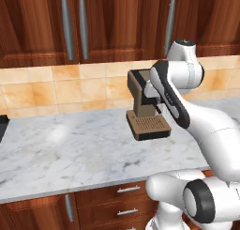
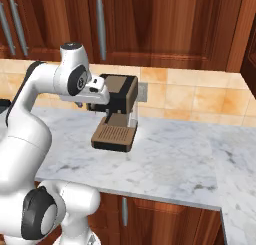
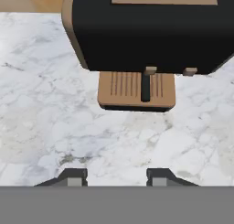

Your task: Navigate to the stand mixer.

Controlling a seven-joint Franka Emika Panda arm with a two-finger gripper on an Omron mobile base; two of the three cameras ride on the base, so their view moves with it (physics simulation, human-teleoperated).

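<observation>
Marble counter (image 1: 70, 154) in white with grey veins runs across both base views, backed by a band of tan tiles (image 1: 56, 90) and dark red-brown wall cabinets (image 1: 117, 22) with long grey handles (image 1: 83, 27). Below the counter edge sit wooden drawers (image 1: 126, 198) with short silver pulls. In the right base view the counter turns a corner at the far right, and a small grey outlet plate (image 2: 143, 92) sits on the tiles just behind the coffee machine.

That brown coffee machine (image 1: 143, 109) stands on the counter against the tiles, with a black front, a tan top and a ribbed brown drip tray (image 3: 136, 88) jutting toward the robot. From the hand view, its black body fills the upper part, with two small tan spouts under it and a dark stem above the tray.

White arm (image 1: 206, 126) rises from the base and bends forward, its wrist held in front of the coffee machine and partly covering it in both base views. The gripper (image 3: 119, 178) hangs above bare marble, short of the drip tray; its two dark fingertips (image 3: 73, 176) stand well apart, jaws wide and holding nothing.

At the far left edge of the left base view a sliver of something dark (image 1: 2, 126) sits on the counter, too cut off to identify. No stand mixer can be made out on the visible stretch of counter.
</observation>
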